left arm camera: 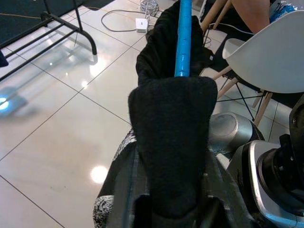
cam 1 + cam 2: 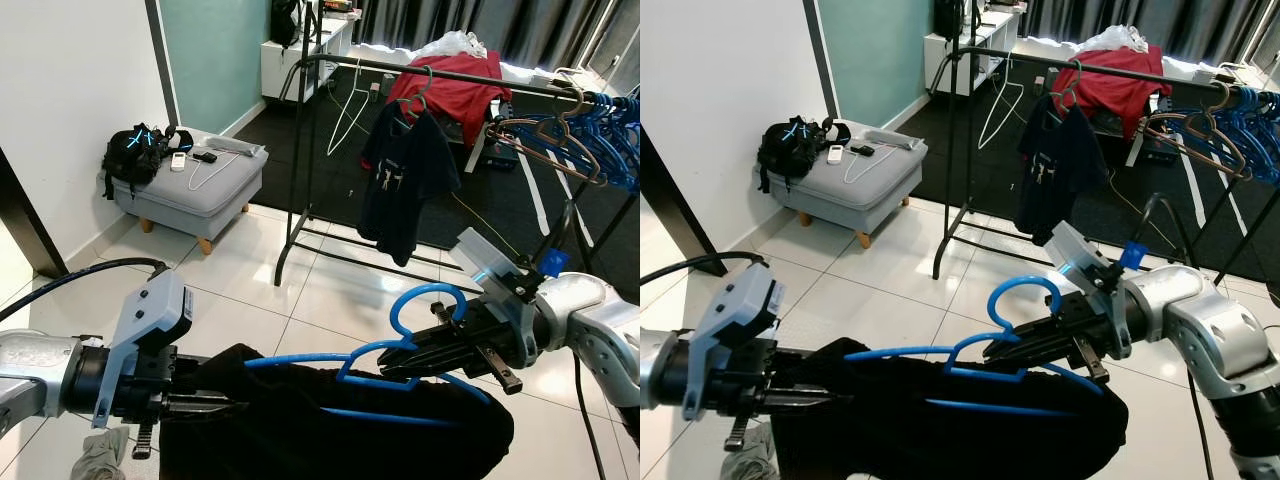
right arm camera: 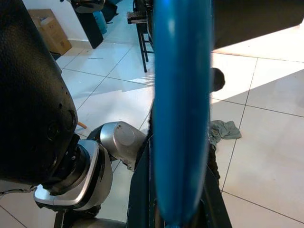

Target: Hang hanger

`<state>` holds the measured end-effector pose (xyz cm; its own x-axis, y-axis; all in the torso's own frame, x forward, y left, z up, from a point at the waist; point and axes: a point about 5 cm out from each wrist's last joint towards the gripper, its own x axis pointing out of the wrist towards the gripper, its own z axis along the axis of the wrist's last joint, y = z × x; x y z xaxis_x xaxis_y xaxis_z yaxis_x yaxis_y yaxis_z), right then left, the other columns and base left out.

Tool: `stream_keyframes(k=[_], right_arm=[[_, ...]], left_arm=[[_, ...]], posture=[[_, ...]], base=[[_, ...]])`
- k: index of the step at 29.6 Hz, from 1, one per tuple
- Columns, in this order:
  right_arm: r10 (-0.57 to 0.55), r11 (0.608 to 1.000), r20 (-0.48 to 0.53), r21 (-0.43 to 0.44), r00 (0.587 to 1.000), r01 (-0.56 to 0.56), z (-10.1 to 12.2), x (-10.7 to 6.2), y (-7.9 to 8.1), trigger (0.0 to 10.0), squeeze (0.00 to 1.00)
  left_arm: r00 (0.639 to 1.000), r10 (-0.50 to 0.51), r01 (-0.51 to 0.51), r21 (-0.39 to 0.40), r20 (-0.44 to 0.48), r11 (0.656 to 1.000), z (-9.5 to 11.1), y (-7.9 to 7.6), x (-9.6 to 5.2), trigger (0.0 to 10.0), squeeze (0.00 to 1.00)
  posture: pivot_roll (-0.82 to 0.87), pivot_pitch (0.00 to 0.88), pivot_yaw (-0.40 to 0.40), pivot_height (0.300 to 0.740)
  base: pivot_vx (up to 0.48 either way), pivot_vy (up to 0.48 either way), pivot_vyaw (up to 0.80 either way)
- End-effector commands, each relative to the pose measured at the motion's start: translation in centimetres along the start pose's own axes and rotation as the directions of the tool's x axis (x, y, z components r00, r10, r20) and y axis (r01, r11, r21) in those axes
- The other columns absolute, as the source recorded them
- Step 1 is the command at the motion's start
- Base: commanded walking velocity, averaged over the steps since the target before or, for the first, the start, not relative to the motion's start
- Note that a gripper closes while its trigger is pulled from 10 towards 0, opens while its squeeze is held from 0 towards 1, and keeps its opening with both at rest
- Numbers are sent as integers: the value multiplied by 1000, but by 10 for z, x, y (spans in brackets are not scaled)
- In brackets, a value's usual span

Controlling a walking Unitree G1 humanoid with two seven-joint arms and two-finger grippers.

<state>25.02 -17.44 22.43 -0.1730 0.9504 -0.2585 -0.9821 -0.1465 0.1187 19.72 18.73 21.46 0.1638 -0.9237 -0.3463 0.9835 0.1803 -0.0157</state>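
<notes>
A blue hanger (image 2: 428,297) carries a black garment (image 2: 330,430) low in front of me. My right gripper (image 2: 397,368) is shut on the hanger just below its hook, and its bar (image 3: 183,109) runs close past the right wrist camera. At the garment's left end my left gripper (image 2: 200,402) is shut on the cloth. Black fabric (image 1: 171,133) drapes over that gripper's fingers, with the blue bar (image 1: 183,38) emerging beyond it. The black clothes rack (image 2: 430,68) stands ahead across the tiles. A dark shirt (image 2: 405,180) and a white hanger (image 2: 350,110) hang on its rail.
Blue and brown hangers (image 2: 600,130) crowd the rail's right end. A grey ottoman (image 2: 195,190) with a backpack (image 2: 140,150) sits by the left wall. A red garment (image 2: 455,85) lies behind the rack. A grey rag (image 2: 100,455) lies on the floor, and a white chair (image 1: 270,61) stands nearby.
</notes>
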Motion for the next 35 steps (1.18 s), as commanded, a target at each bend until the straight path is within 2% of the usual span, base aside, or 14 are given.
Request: stream_keyframes(k=[1,8,12,13,19,22,25,27,28,31,32,34,35], right_arm=[[8,999,0,-35,1000,-8,6,0,3,10000,0],[14,999,-8,-42,1000,-14,5,3,3,10000,0],[-36,999,1,-25,999,36,1,5,-6,10000,0],[-33,999,12,-14,999,34,1,5,-6,10000,1000],[-57,998,37,6,998,57,1,1,-8,10000,1000],[-144,989,49,43,988,142,-6,-14,-13,10000,1000],[-172,984,47,57,984,169,-9,-19,-14,10000,1000],[-283,956,42,95,958,278,-20,-37,-18,10000,1000],[-283,956,42,95,958,278,-20,-37,-18,10000,1000],[-436,892,59,164,898,422,-38,-58,-19,10000,1000],[-436,892,59,164,898,422,-38,-58,-19,10000,1000],[-461,875,50,192,886,445,-50,-56,-17,10000,1000],[-461,875,50,192,886,445,-50,-56,-17,10000,1000]], left_arm=[[1000,-21,21,5,-5,1000,3,-3,2,0,0],[999,-49,49,-1,3,999,4,-6,5,0,0],[999,-49,49,-9,21,999,3,-3,8,0,0],[999,-48,48,-11,27,999,3,-3,8,0,0],[999,-29,30,-19,40,999,2,-2,6,0,0],[997,53,-50,-50,48,997,-7,8,-1,0,0],[995,87,-84,-61,41,995,-11,11,-5,0,0],[978,209,-205,-114,19,972,-31,22,-18,0,0],[978,209,-205,-114,19,972,-31,22,-18,0,0],[922,387,-376,-202,16,904,-59,31,-28,0,0],[922,387,-376,-202,16,904,-59,31,-28,0,0],[892,451,-432,-234,31,871,-67,32,-27,0,0],[892,451,-432,-234,31,871,-67,32,-27,0,0]], posture=[[6,0,-61,740],[9,0,-61,740],[9,0,-60,740],[9,0,-61,740],[7,0,-64,740],[8,0,-69,740],[7,0,-69,740],[7,0,-71,740],[7,0,-71,740],[3,0,-70,740],[3,0,-70,740],[-2,0,-67,740],[-2,0,-67,740]], base=[[0,0,0],[0,0,0],[0,0,0],[0,0,0],[0,0,0],[0,0,0],[0,0,0],[0,0,0],[0,0,0],[0,0,0],[0,0,0],[0,0,0],[0,0,0]])
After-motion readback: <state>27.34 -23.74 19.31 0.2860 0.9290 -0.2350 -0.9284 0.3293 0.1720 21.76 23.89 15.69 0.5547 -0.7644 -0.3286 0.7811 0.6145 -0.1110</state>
